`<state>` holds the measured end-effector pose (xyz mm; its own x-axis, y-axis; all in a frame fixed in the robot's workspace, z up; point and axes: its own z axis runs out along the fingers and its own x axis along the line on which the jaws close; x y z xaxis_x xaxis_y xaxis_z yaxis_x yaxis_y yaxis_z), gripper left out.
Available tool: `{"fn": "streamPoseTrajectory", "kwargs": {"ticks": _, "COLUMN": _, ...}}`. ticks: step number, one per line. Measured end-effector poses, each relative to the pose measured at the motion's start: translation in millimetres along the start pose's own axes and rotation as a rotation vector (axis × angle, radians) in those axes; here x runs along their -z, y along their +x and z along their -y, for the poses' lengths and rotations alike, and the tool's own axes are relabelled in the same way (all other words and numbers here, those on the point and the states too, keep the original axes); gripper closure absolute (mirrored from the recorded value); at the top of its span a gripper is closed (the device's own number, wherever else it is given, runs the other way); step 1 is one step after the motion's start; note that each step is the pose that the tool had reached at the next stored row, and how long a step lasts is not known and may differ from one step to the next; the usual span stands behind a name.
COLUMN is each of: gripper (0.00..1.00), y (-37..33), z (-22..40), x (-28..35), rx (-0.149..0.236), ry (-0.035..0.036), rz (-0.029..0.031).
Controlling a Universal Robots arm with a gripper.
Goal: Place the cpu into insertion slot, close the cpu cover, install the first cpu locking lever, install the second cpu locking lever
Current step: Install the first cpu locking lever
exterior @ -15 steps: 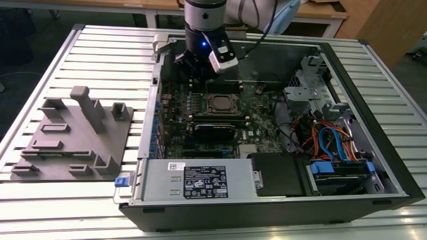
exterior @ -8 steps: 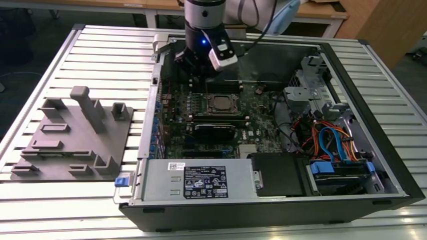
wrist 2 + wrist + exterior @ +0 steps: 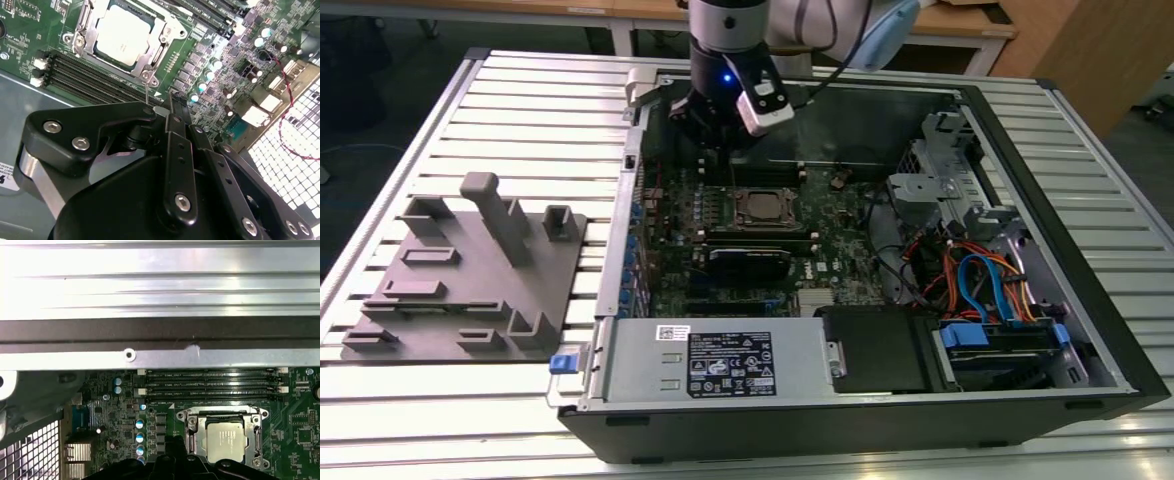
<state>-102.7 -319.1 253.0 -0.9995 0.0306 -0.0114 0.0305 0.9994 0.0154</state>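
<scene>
The cpu [image 3: 766,207] [image 3: 121,34] [image 3: 227,441] lies flat in the insertion slot [image 3: 736,210] on the green motherboard, silver top up. The cpu cover [image 3: 163,34] [image 3: 198,436], a silver frame, lies down around the chip's edges in both wrist views. A thin metal lever rod [image 3: 146,93] stands up at the socket corner nearest the gripper. My gripper [image 3: 714,150] [image 3: 172,102] [image 3: 172,445] hangs over the board between the socket and the case's far wall, beside the long black memory slots [image 3: 210,385]. Its fingers are shut with nothing between them.
The open computer case [image 3: 1067,330] lies on a slatted metal table. A grey fixture block [image 3: 467,270] stands on the exterior view's left. The power supply [image 3: 720,365], a drive cage [image 3: 947,170] and coloured cables [image 3: 981,285] crowd the near and right parts of the case.
</scene>
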Motion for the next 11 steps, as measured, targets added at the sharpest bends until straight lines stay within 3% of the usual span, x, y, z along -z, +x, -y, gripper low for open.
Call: {"fn": "streamPoseTrajectory", "kwargs": {"ticks": 11, "gripper": 0.90, "y": 0.1, "z": -2.1, "x": 0.5, "rx": 0.001, "ry": -0.0008, "rz": -0.0030}}
